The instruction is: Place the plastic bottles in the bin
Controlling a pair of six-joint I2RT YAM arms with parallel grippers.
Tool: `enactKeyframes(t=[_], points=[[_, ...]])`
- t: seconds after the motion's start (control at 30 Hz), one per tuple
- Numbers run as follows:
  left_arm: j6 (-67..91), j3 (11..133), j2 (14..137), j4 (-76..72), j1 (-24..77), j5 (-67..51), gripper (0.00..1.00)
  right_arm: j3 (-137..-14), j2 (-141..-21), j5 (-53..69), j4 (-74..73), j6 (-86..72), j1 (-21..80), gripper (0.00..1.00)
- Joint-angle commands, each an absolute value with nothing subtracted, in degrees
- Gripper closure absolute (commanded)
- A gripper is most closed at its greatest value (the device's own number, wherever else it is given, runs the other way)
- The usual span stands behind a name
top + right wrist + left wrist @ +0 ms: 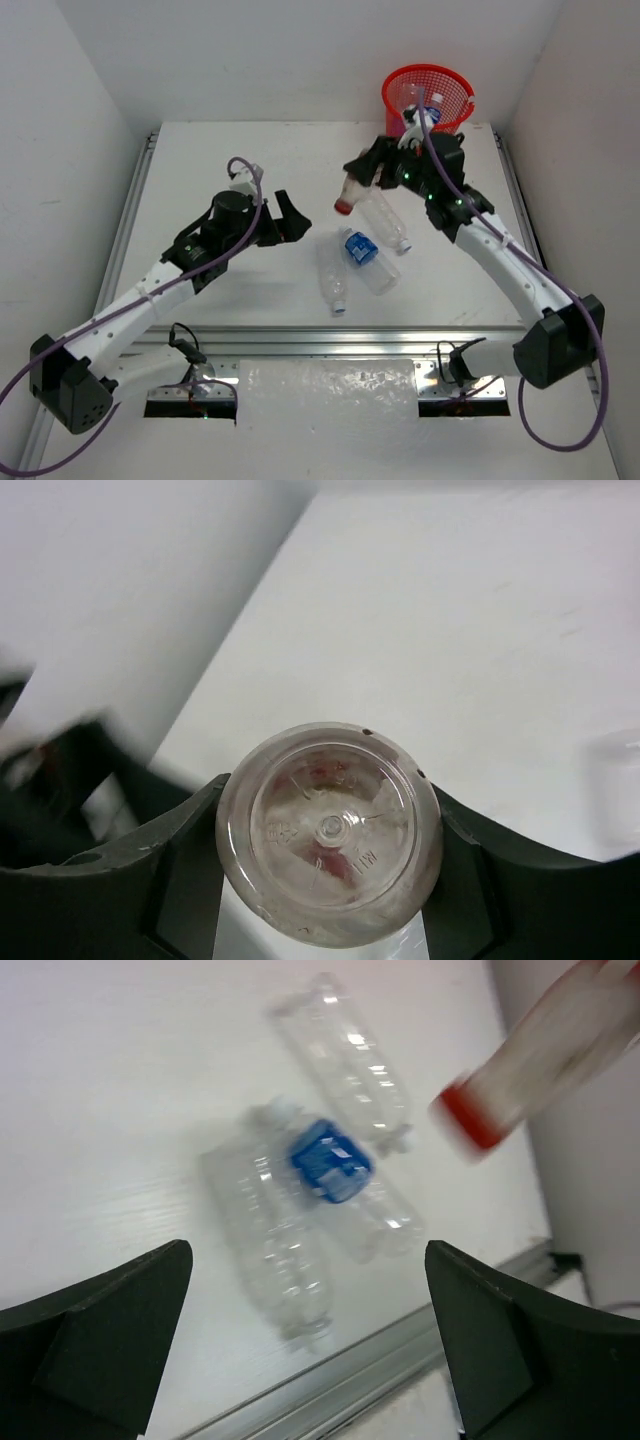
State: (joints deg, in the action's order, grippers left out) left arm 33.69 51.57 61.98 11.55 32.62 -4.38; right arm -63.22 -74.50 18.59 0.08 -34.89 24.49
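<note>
**Red-capped bottle aloft, with the bin a swing away**

My right gripper (368,175) is clamped on the red-capped bottle (354,192) and holds it clear of the table (220,150), cap drooping toward the left arm. The wrist view shows the fingers (185,880) pinching the thin wall close to the base. The left gripper (295,222) hangs nearby, jaws spread wide with nothing between them. Below, the blue-labelled bottle (362,252) lies against the far plain bottle (388,222) and the near plain bottle (332,272).

The bin (452,90) stands at the table's far right corner, behind the right wrist. Something clear with a touch of blue seems to sit inside it, though the mesh and the arm hide too much for me to be sure.

The grip worries me most. Most of the bottle hangs past the fingers, so I judge that a quick swing could pivot it in the jaws or squeeze it out. The drooping cap could also catch the bin's rim on the way over, and the bin looks light enough to tip or slide. The two grippers are close, so moving both at once risks a knock. A dropped bottle would land among the three on the table and roll them apart.
</note>
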Motion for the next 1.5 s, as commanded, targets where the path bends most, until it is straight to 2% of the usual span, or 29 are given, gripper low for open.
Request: enactKeyframes(t=[0.0, 0.07, 0.23, 0.37, 0.43, 0.53, 0.57, 0.6, 0.63, 0.67, 0.7, 0.73, 0.97, 1.07, 1.27, 1.4, 1.47], points=[[33.14, 51.33, 54.52, 24.16, 32.78, 11.42, 0.00, -74.14, -79.00, 0.73, -3.87, -33.84, 19.09, 1.00], [31.21, 50.80, 52.66, 25.92, 32.70, 11.51, 0.00, -78.90, -85.06, -1.74, -4.04, -33.93, 14.52, 1.00], [29.35, 49.40, 49.93, 29.35, 32.78, 13.88, 0.00, -101.65, -102.69, -10.89, -6.84, -27.79, 7.13, 1.00], [30.85, 48.69, 48.25, 29.53, 32.78, 17.04, 0.00, -128.06, -117.45, -10.28, -12.65, -24.09, 3.52, 1.00], [30.76, 48.95, 47.55, 29.71, 32.78, 17.23, 0.00, -132.79, -121.18, -11.59, -11.09, -21.11, 2.73, 1.00], [30.50, 48.00, 47.02, 28.40, 32.87, 14.61, 0.00, -132.54, -123.92, -11.78, -5.91, -19.51, 1.76, 0.98], [30.41, 47.64, 47.28, 28.04, 32.87, 13.89, 0.00, -132.63, -125.40, -11.34, -5.37, -19.42, 1.41, 0.92], [30.50, 47.20, 47.63, 27.52, 32.96, 13.28, 0.00, -132.89, -126.12, -10.99, -5.36, -19.08, 1.15, 0.79], [30.50, 47.11, 47.98, 27.60, 32.96, 12.75, 0.00, -133.06, -126.73, -10.55, -5.19, -18.90, 1.14, 0.58], [30.50, 47.28, 49.12, 27.68, 33.05, 12.66, 0.00, -133.07, -127.52, -10.02, -5.36, -18.98, 1.23, 0.44], [30.50, 47.63, 49.57, 28.03, 33.05, 12.40, 0.00, -133.15, -127.88, -9.58, -5.80, -18.98, 1.23, 0.26], [30.50, 47.72, 50.01, 28.12, 32.96, 12.48, 0.00, -133.85, -127.97, -9.06, -6.24, -18.98, 1.14, 0.02], [32.77, 47.90, 54.13, 25.76, 33.05, 7.74, 0.00, -135.26, -122.27, -8.70, -11.06, -19.77, 1.23, 0.01], [35.85, 46.76, 58.70, 20.50, 34.80, 4.92, 0.00, -132.81, -115.51, -9.40, -18.86, -22.48, 1.93, 0.01], [43.85, 47.46, 67.66, 14.59, 46.03, 9.92, 0.00, -110.69, -95.56, -3.87, -29.52, -23.65, 7.90, 0.01], [46.14, 50.53, 77.49, 14.33, 49.03, 11.87, 0.00, -85.78, -82.56, -1.51, -25.24, -23.29, 13.27, 0.01], [46.06, 52.20, 80.67, 12.93, 50.96, 11.95, 0.01, -78.52, -75.26, -1.50, -21.82, -25.48, 13.89, 0.01]])
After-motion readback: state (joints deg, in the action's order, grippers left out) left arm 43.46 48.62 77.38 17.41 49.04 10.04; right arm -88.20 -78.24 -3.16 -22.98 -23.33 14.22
